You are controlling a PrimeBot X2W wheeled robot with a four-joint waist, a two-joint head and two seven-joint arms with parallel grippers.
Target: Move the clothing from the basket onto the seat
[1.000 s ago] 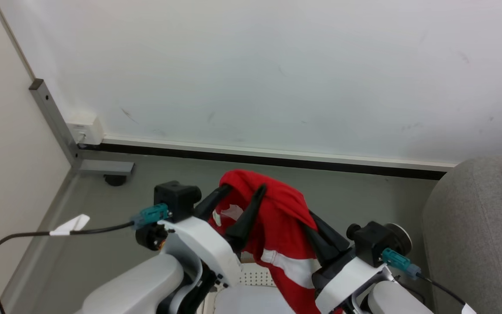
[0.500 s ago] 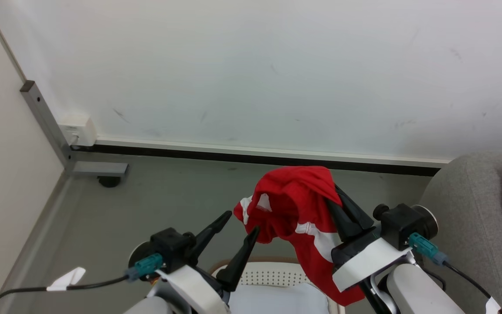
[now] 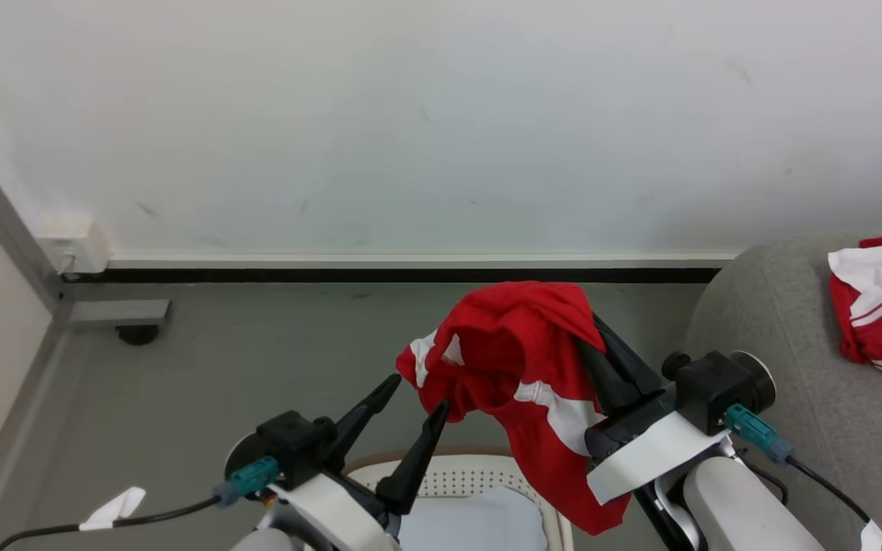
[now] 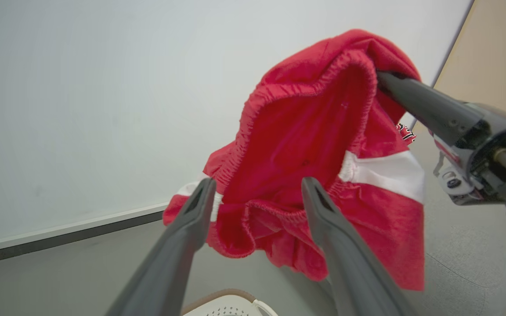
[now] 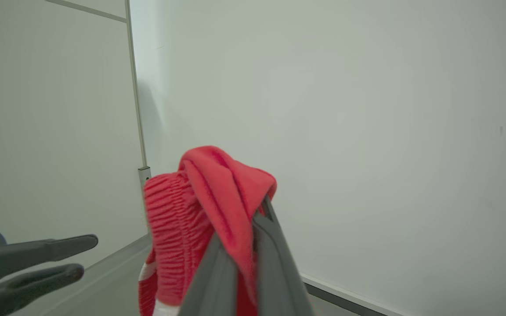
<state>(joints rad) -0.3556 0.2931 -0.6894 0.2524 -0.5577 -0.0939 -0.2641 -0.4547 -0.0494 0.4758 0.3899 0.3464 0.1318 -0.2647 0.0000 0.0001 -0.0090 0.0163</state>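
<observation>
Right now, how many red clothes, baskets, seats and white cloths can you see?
Red clothes: 2, the hanging garment and the lying garment
Basket: 1
Seat: 1
Pale cloth: 1
Total: 5

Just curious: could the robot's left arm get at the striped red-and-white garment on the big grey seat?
Probably not: the open left gripper is far from the striped garment on the grey seat, with the shut right gripper and its hanging red garment between.
</observation>
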